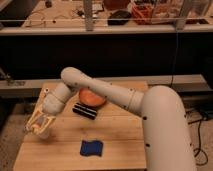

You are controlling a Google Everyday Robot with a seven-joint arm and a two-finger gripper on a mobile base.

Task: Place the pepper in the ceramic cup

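Note:
My gripper (39, 125) hangs over the left front part of the wooden table (120, 145), tilted well away from straight down. A pale, rounded shape (46, 132) right under it may be the ceramic cup, largely hidden by the gripper. A faint orange tint shows at the gripper's tip. I cannot tell whether that is the pepper. No pepper lies in the open on the table.
A shallow orange bowl (93, 97) sits at the table's middle back, with a black ribbed object (85, 111) just in front of it. A blue cloth or sponge (92, 148) lies near the front. The arm (115, 95) crosses above the bowl. A cluttered bench (110, 20) stands behind.

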